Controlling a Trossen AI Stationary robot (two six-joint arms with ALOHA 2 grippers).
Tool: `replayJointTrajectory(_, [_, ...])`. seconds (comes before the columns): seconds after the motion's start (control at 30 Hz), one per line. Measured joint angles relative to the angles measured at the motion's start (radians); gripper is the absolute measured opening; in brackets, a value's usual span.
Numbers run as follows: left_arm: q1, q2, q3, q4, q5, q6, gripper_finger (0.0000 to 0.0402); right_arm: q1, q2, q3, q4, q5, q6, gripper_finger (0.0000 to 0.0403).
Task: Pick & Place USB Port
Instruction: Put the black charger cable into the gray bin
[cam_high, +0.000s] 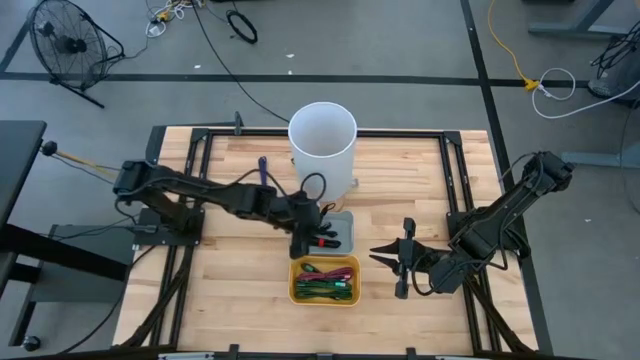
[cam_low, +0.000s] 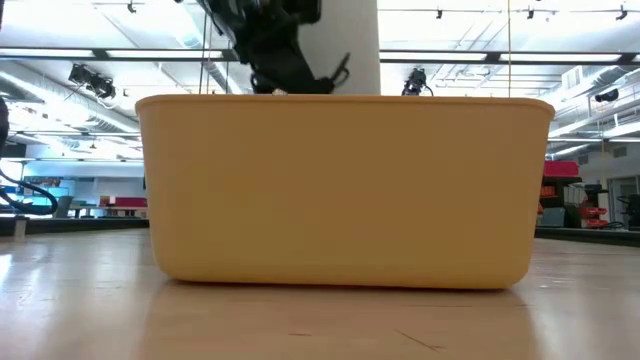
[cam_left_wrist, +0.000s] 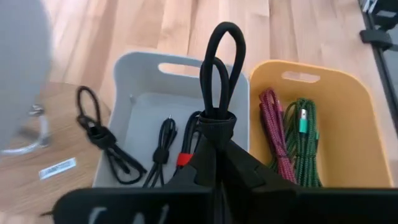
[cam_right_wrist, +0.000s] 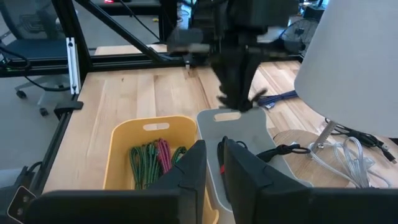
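Left gripper (cam_high: 303, 232): fingers clamped together on a black looped USB cable (cam_left_wrist: 219, 87), held above the grey tray (cam_left_wrist: 138, 81) at desk centre. Grey tray: holds more black cable bundles (cam_left_wrist: 163, 149). Yellow bin (cam_high: 324, 297): just near of the grey tray, contains red and green cables (cam_left_wrist: 287, 134). Right gripper (cam_high: 402, 258): right of the bin, over the desk (cam_high: 230, 290), fingers slightly apart, holding nothing. White cylinder (cam_high: 322, 145): far of the tray.

Two trays sat touching mid-bench (cam_high: 200, 290), cable tray (cam_high: 343, 237) behind bundle tray (cam_high: 325, 299), bucket (cam_high: 322, 140) farther back, left gripper (cam_high: 303, 240) over the trays' left side, right gripper (cam_high: 402, 258) well right.
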Motion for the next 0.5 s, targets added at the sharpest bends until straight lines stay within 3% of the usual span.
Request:
replayJointTrajectory(0.23, [0.009, 0.041, 0.0, -0.015, 0.006, 0.001, 0.0022, 0.0, 0.0, 0.0, -0.002, -0.01, 0.0, 0.0058])
replayJointTrajectory(0.5, [0.008, 0.04, 0.0, -0.021, 0.001, 0.003, 0.0068, 0.0, 0.0, 0.0, -0.001, -0.01, 0.001, 0.0058])
